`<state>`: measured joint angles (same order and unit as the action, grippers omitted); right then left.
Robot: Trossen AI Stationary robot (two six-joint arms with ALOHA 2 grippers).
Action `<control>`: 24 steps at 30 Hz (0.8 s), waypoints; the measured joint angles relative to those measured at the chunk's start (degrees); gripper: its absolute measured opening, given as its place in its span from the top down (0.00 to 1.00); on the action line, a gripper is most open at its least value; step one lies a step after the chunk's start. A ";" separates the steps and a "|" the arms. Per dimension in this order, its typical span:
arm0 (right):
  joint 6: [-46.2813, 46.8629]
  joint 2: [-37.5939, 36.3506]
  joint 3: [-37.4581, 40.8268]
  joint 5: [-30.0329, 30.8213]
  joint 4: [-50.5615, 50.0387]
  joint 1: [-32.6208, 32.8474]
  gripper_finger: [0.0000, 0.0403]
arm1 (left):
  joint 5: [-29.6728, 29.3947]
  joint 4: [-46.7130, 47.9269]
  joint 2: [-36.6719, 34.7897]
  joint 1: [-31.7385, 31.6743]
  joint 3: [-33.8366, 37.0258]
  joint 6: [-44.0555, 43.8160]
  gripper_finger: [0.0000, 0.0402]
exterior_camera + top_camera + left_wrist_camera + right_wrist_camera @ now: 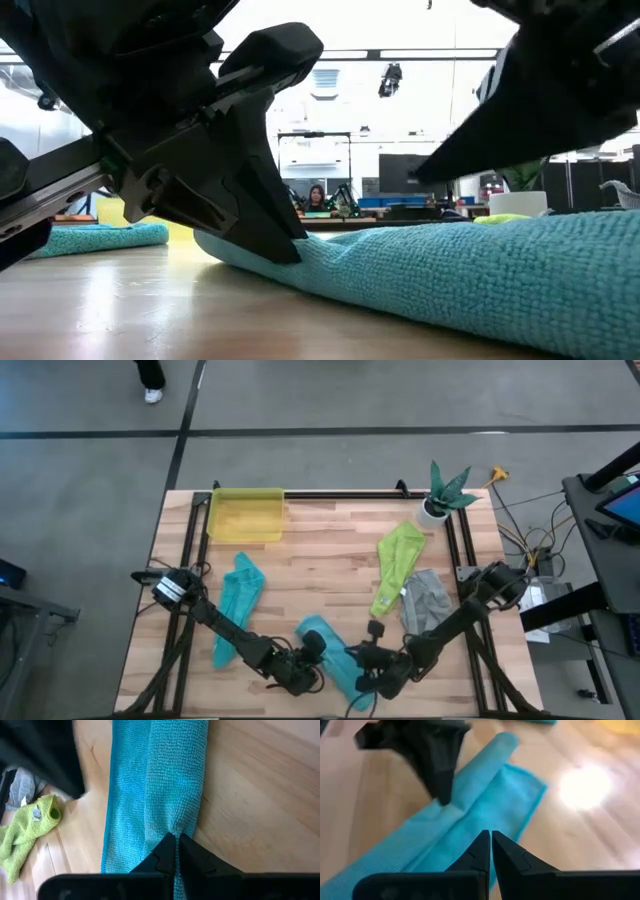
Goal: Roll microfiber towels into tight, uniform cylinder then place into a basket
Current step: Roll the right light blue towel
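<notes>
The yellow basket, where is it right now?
In the high view the yellow basket sits at the table's far left corner, just beyond the teal towel and across from the potted plant.

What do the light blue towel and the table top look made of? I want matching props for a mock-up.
The light blue towel looks like soft microfiber cloth: a fine looped, nubby pile shows, with a matte finish. The table top looks like wood planks joined in strips, with visible grain and a smooth, slightly glossy finish that reflects a lamp; solid wood or veneer is unclear.
</notes>
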<state>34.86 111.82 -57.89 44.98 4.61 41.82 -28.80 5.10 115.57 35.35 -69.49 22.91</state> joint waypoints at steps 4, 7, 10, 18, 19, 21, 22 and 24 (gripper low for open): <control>-0.12 2.47 0.00 -4.46 2.00 -0.04 0.97 | 0.00 0.06 -0.11 0.01 -0.01 0.00 1.00; 0.94 4.40 0.00 -4.91 1.54 -0.39 0.97 | 0.01 0.08 -0.13 0.02 -0.02 0.00 1.00; 1.15 5.29 0.02 -5.34 1.88 -0.60 0.97 | 0.02 0.15 -0.17 0.02 -0.02 0.00 1.00; 1.29 5.32 0.00 -6.17 2.57 -0.98 0.97 | 0.04 4.95 -0.39 -0.37 -3.82 0.57 1.00; 1.29 5.32 0.00 -6.34 2.62 -0.98 0.97 | 0.07 4.96 -0.42 -0.60 -4.07 1.07 1.00; 1.35 5.32 0.00 -6.42 2.72 -0.98 0.97 | 0.32 5.02 -0.42 -1.18 -4.45 2.19 1.00; 1.43 5.32 0.00 -6.46 2.81 -0.98 0.97 | 0.64 5.03 -0.42 -1.44 -4.55 2.71 1.00; 1.56 5.32 0.00 -6.78 2.94 -0.98 0.97 | 1.57 5.01 -0.42 -1.96 -4.69 2.92 1.00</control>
<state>36.41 117.14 -57.89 38.20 7.55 40.84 -27.22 10.12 115.15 33.39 -74.19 25.83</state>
